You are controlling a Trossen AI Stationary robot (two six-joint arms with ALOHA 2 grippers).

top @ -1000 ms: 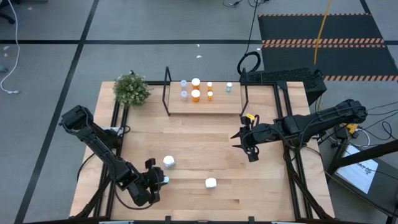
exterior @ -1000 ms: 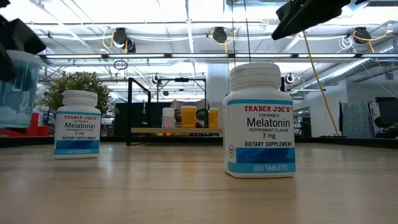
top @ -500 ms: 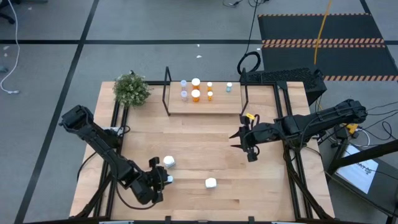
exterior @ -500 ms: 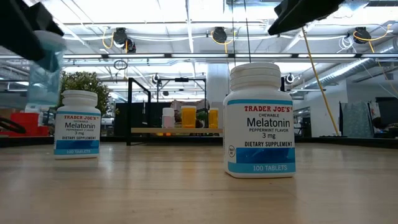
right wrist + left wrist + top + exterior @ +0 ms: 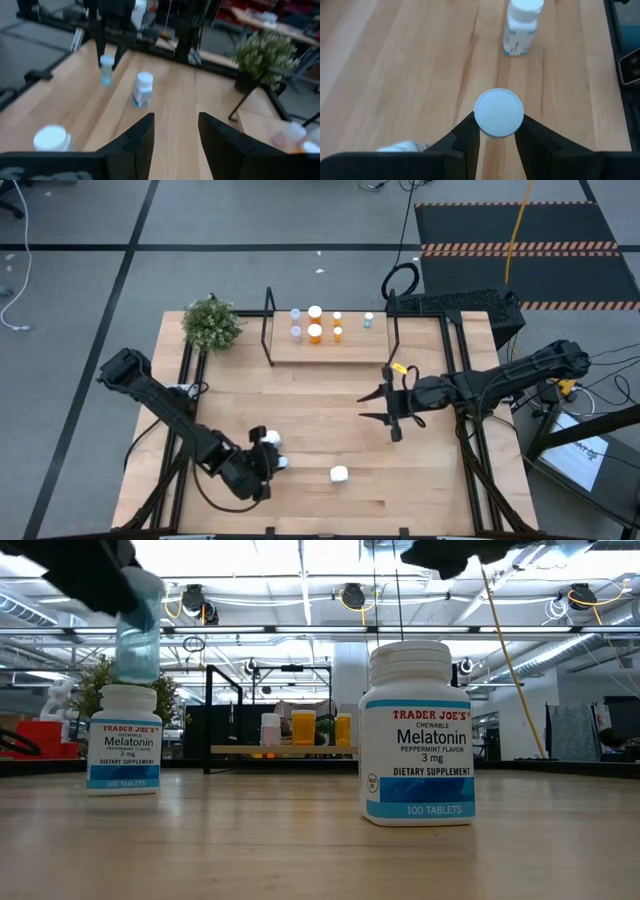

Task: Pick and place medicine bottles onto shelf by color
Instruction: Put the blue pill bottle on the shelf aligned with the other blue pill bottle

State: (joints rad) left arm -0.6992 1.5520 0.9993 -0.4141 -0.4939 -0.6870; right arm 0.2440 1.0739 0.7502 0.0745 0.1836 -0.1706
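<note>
Carrying a pale blue bottle point(image 5: 137, 638) clamped in the left gripper point(image 5: 496, 131), now above the left melatonin bottle point(image 5: 124, 739). Right gripper point(image 5: 385, 408) fingers parted, empty, shifted nearer that bottle.

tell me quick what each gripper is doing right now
Left gripper: shut on a pale blue bottle with a white cap, lifted above the table.
Right gripper: open, holding nothing.
</note>
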